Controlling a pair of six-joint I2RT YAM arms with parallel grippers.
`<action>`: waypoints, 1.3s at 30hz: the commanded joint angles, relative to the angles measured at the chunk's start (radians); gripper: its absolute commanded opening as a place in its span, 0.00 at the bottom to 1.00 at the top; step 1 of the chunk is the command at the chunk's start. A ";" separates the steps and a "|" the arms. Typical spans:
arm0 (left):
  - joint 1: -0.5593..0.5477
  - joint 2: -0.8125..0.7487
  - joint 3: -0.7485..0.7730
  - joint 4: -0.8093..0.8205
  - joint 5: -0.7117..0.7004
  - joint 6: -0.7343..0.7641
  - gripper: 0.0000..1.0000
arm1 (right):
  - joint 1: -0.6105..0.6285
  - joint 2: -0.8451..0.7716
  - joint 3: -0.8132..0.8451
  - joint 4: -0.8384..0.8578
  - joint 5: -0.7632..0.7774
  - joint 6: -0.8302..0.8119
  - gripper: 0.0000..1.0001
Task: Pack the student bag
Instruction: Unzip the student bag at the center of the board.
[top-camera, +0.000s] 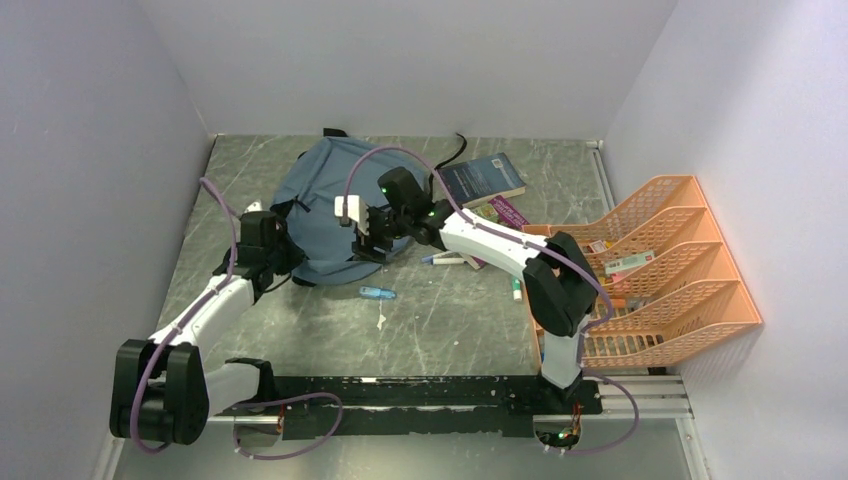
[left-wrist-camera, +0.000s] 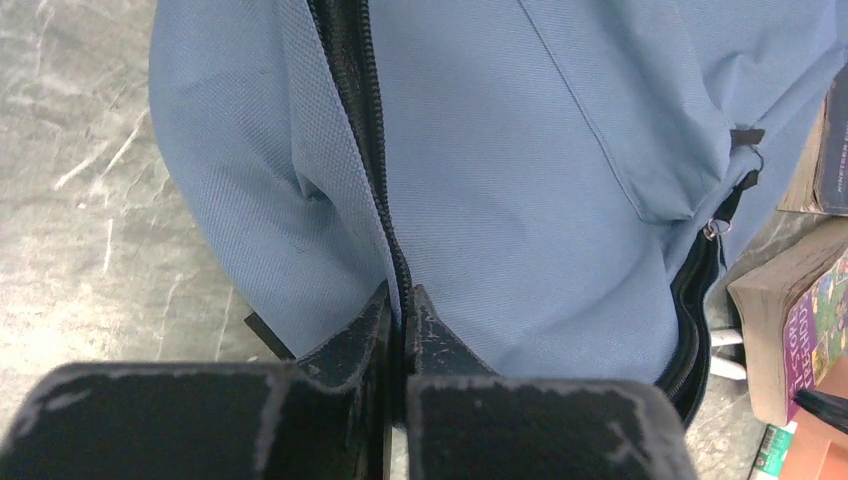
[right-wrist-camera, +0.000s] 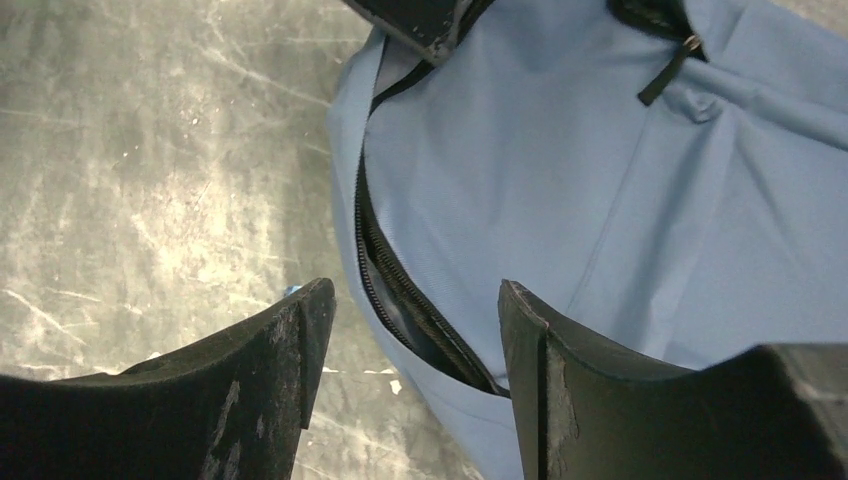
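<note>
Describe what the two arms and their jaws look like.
The left arm and right arm match: white shells on the long links, bulky black joints, and a lilac cable looping along each. Small green lights glow near the right wrist. The jaws are black, tapered, with scuffed, greyish edges.

A: Free room?
B: Bare table (top-camera: 440, 330), near centre between the arms; also the far-left strip beside the student bag (top-camera: 320, 200).
A: Obstacles?
B: Bag, far centre-left. Books (top-camera: 482, 180) just right of it. Blue pen (top-camera: 378, 293) just near of it. Orange tray rack (top-camera: 680, 270), whole right side. Left gripper (left-wrist-camera: 402, 300) clamped on bag's zipper edge; right gripper (right-wrist-camera: 415, 288), jaws apart, above bag's near edge.
</note>
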 joint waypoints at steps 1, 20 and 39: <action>0.007 -0.017 0.025 0.105 0.060 0.054 0.05 | 0.005 0.039 0.030 -0.058 -0.032 -0.040 0.65; 0.004 -0.018 -0.016 0.137 0.075 0.061 0.05 | 0.027 0.101 0.137 -0.102 -0.072 -0.054 0.62; -0.005 -0.026 -0.124 0.215 0.048 0.041 0.05 | -0.019 0.152 0.181 -0.153 0.031 -0.076 0.62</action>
